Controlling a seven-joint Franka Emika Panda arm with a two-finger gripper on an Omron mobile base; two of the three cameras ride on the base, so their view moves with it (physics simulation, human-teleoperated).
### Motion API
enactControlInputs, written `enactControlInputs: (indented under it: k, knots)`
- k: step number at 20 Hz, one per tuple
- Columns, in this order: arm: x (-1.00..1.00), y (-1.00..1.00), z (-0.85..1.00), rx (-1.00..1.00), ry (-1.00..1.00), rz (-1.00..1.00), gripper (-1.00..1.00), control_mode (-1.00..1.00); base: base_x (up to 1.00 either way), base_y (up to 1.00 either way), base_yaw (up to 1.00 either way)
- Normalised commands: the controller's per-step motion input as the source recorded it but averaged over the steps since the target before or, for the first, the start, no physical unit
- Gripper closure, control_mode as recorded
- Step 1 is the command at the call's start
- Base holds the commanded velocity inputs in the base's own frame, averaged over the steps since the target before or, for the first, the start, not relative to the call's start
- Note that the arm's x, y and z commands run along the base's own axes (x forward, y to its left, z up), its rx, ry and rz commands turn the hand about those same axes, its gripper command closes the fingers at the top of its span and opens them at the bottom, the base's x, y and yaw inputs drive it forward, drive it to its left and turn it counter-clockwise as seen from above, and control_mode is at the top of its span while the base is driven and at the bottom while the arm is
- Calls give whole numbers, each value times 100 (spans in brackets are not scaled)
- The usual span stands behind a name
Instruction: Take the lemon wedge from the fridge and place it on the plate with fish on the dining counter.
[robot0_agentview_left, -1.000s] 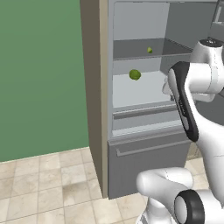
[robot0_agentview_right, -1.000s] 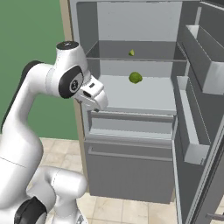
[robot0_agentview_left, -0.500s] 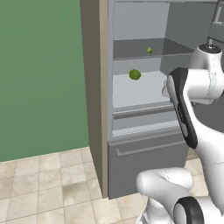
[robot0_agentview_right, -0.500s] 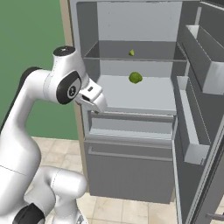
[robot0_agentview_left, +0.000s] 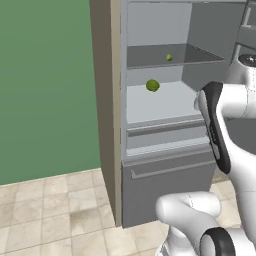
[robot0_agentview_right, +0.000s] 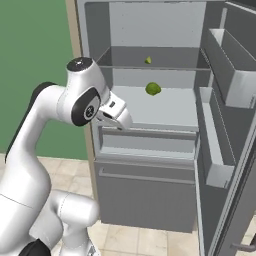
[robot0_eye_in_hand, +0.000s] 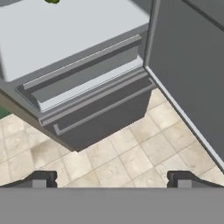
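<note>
The fridge (robot0_agentview_left: 107, 100) (robot0_agentview_right: 150, 30) stands open. On its upper shelf toward the front lies the lemon wedge (robot0_agentview_left: 169, 57) (robot0_agentview_right: 148, 60), tiny and yellow-green. My gripper (robot0_agentview_right: 123, 122) (robot0_eye_in_hand: 111, 179) hangs in front of the middle shelf's left front edge, well below and nearer than the wedge. It points down at the lower drawer and the floor. Its jaws are open with nothing between them. The plate with fish and the dining counter are out of view.
A round green fruit (robot0_agentview_left: 152, 85) (robot0_agentview_right: 153, 89) (robot0_eye_in_hand: 51, 1) sits on the middle shelf (robot0_eye_in_hand: 65, 39). The open door (robot0_agentview_right: 225, 100) (robot0_eye_in_hand: 192, 65) with its bins stands to the right. A closed drawer front (robot0_agentview_left: 165, 172) (robot0_agentview_right: 145, 195) is below, with tiled floor (robot0_eye_in_hand: 131, 162) underneath.
The hand has shifted slightly right and down toward the fridge front. The jaws stay open, and the fruit and wedge have not moved.
</note>
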Motion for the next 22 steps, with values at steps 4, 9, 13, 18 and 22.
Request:
enactControlInputs:
  k: [4,9,13,18,22]
  knots:
    - [0,0,0,0,0,0,-100,100,23,-39,0]
    - [0,0,0,0,0,0,-100,100,72,-4,0]
    - [0,0,0,0,0,0,-100,100,93,-5,0]
    - [0,0,0,0,0,0,-100,100,9,-73,0]
    - [0,0,0,0,0,0,-100,100,35,-18,0]
